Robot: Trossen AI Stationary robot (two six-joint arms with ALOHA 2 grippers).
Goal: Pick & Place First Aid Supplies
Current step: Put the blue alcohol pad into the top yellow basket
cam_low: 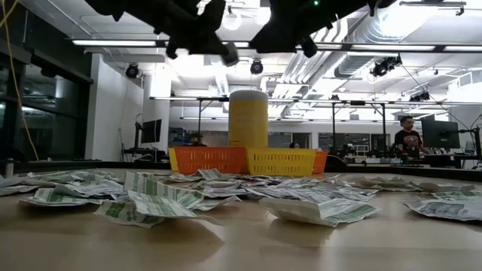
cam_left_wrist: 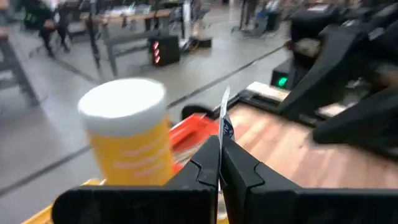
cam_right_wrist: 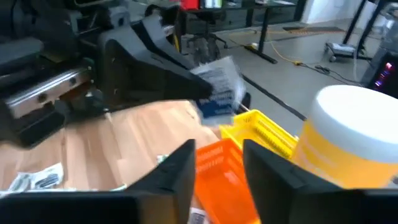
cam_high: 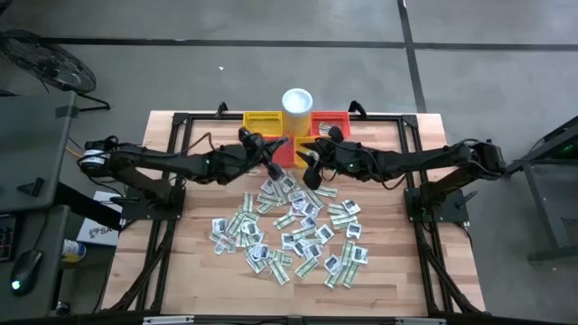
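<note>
The left gripper [cam_left_wrist: 219,163], clamped edge-on upon a thin white printed sachet [cam_left_wrist: 224,118], hovers just beside the red-orange mesh basket [cam_high: 291,152], while the right gripper [cam_right_wrist: 219,163], jaws parted and empty, hangs over the front yellow basket.

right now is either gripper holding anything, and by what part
The left gripper is shut on a sachet, pinching its lower edge so it stands up between the fingers. The right gripper is open and holds nothing.

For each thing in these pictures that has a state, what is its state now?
Left gripper: shut on a packet, above the baskets.
Right gripper: open, empty, above the front yellow basket.
Yellow basket: upright.
Cup: upright, behind the baskets.
Packets: lying loose on the table.
</note>
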